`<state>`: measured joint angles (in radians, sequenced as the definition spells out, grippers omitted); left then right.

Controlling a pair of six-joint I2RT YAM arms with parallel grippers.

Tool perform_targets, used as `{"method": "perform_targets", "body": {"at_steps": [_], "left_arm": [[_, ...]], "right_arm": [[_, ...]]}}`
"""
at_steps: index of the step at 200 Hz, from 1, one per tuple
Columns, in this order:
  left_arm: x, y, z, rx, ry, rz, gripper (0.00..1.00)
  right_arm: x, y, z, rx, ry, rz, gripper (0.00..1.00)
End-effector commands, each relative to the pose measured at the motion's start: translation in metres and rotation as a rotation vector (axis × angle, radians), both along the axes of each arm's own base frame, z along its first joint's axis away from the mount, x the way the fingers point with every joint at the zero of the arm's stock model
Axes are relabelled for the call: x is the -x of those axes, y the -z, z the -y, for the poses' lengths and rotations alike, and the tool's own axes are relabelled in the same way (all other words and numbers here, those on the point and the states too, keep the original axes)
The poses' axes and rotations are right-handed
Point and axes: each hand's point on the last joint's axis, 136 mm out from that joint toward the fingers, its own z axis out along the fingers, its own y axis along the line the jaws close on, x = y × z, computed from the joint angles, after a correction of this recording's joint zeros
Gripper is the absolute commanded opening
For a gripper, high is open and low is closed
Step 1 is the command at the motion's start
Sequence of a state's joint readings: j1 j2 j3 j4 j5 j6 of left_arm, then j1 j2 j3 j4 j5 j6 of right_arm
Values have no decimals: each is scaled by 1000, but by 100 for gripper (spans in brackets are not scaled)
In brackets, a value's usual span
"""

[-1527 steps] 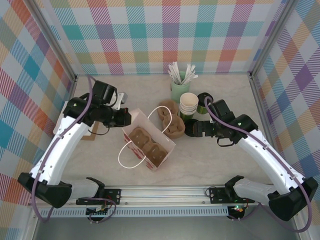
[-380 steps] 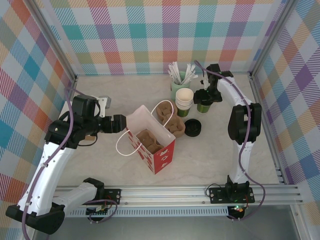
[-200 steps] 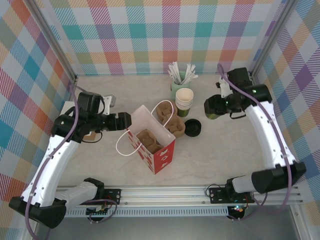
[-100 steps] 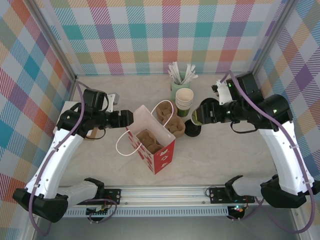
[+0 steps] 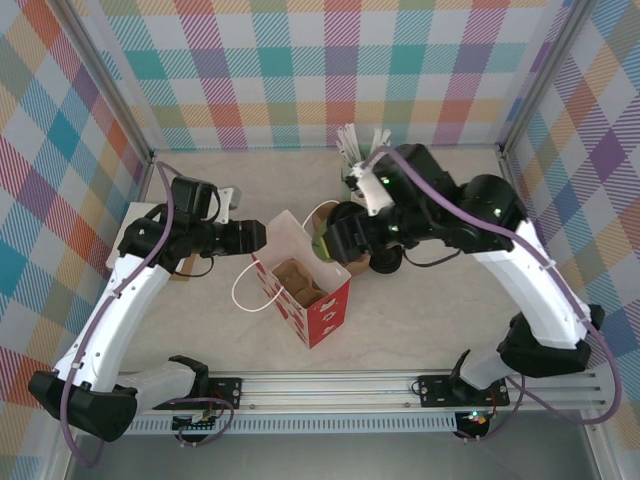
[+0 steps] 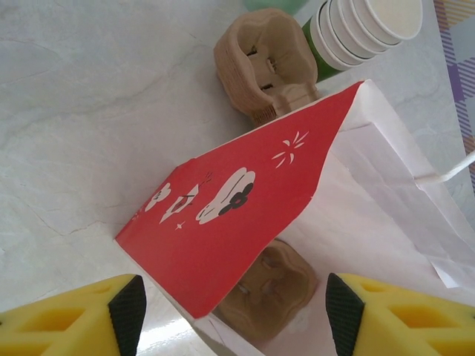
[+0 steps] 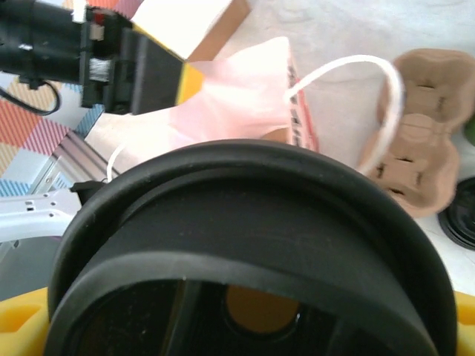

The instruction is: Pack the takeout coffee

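Observation:
The takeout coffee (image 7: 252, 222) is a dark green cup (image 5: 322, 240) under a black lid. My right gripper (image 5: 333, 237) is shut on it and holds it in the air by the back right rim of the red and white paper bag (image 5: 318, 305). In the right wrist view the lid hides most of the fingers (image 7: 21, 326). My left gripper (image 5: 250, 237) is open at the bag's left top edge. Its black pads (image 6: 128, 319) stand either side of the bag's red wall (image 6: 223, 222) without touching it. A brown cup carrier (image 6: 271, 297) lies inside the bag.
More brown carriers (image 6: 263, 67) lie just behind the bag, beside a stack of lidless cups (image 6: 371, 22). A loose black lid (image 5: 388, 258) lies to the right of the carriers. White stirrers (image 5: 352, 140) stand at the back. Checked walls enclose the table.
The right arm has carried the lidded cup from the back right leftward to the bag. The left gripper's jaws have opened wide at the bag's edge.

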<state>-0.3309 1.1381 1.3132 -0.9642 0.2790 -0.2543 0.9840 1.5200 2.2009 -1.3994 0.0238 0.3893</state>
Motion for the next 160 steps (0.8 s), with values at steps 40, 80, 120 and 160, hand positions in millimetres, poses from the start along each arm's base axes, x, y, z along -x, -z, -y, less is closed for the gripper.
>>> {"method": "perform_targets", "body": {"at_steps": [40, 80, 120, 160], "left_arm": [[-3, 9, 1, 17, -3, -6, 63], [0, 17, -1, 8, -6, -21, 62], [2, 20, -1, 17, -11, -23, 60], [4, 23, -2, 17, -14, -27, 59]], "right_arm": [[-12, 35, -51, 92, 17, -24, 81], [-9, 61, -66, 152, 0, -86, 81], [1, 84, -76, 172, -17, -168, 81], [3, 102, -81, 183, -12, -210, 81]]}}
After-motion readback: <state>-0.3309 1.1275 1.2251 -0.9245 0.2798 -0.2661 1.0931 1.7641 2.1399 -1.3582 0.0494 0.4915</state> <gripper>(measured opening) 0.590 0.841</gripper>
